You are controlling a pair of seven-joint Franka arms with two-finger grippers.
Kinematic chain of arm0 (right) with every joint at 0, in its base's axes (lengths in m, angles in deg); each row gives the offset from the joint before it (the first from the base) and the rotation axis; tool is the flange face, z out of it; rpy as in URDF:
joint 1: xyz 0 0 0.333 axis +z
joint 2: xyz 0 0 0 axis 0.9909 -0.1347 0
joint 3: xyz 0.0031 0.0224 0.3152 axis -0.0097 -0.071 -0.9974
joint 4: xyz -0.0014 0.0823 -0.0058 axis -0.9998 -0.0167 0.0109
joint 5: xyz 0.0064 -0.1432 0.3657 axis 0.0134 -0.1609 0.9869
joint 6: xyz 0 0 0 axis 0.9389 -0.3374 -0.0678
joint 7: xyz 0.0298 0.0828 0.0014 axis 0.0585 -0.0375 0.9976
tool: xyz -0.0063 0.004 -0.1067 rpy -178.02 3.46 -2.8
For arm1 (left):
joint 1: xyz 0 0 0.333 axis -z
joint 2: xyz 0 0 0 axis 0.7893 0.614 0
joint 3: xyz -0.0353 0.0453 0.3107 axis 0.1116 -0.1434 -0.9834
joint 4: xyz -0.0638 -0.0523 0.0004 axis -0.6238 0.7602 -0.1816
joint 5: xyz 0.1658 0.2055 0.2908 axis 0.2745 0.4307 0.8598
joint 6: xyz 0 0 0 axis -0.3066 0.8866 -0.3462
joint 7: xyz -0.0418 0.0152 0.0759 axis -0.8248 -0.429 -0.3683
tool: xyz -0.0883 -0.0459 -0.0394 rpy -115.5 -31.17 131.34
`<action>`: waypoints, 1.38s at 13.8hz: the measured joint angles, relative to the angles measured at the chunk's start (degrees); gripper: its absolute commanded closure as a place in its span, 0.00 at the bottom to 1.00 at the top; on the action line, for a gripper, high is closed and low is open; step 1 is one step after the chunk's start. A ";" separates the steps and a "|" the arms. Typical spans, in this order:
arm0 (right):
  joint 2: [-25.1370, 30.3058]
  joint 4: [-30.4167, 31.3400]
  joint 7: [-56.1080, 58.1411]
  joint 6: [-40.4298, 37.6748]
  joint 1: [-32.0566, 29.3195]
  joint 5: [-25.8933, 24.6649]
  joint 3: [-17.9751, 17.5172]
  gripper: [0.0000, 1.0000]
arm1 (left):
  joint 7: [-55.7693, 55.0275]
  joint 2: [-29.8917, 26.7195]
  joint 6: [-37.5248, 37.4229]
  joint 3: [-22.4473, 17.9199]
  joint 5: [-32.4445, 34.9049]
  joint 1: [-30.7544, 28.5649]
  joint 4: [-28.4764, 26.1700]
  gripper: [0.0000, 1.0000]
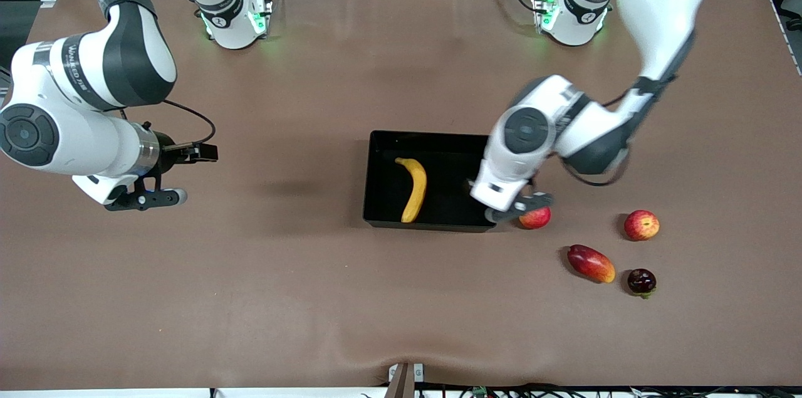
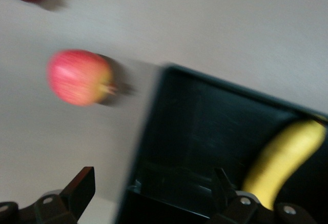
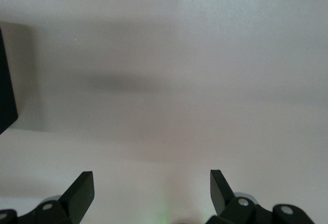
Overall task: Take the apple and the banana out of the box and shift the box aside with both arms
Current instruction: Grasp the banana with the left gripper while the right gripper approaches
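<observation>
The black box [image 1: 376, 178] lies mid-table with the yellow banana [image 1: 413, 188] in it. The red apple streaked with yellow [image 1: 641, 225] lies on the table toward the left arm's end. My left gripper [image 1: 512, 210] is open over the box's corner nearest that end. In the left wrist view the gripper [image 2: 152, 193] straddles the box's wall [image 2: 148, 131], with the banana [image 2: 282, 157] inside. My right gripper [image 1: 147, 197] is open and empty over bare table toward the right arm's end. It also shows in the right wrist view [image 3: 152, 188].
A pinkish-red round fruit [image 1: 536, 217] lies just outside the box beside my left gripper and shows in the left wrist view [image 2: 79, 77]. A red-orange mango [image 1: 591, 263] and a dark maroon fruit [image 1: 641, 281] lie nearer the front camera. The box's corner [image 3: 5, 96] edges the right wrist view.
</observation>
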 measured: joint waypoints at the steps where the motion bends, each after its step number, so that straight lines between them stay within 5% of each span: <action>1: 0.00 0.00 0.00 0.04 -0.01 0.00 0.02 0.00 | -0.30 0.69 1.53 -0.96 0.00 2.10 0.36 0.00; 10: -0.98 0.01 0.00 3.38 0.93 0.02 -0.14 0.00 | -0.15 8.97 16.37 -15.49 0.00 20.88 3.78 0.00; 17: -1.02 0.01 -0.15 6.17 2.53 0.05 -0.19 0.00 | 7.15 12.77 17.25 -17.08 0.00 23.91 6.08 0.00; 19: -1.18 0.01 -0.21 6.57 2.78 0.05 -0.18 0.00 | 7.15 13.52 17.31 -17.08 0.00 24.34 6.08 0.31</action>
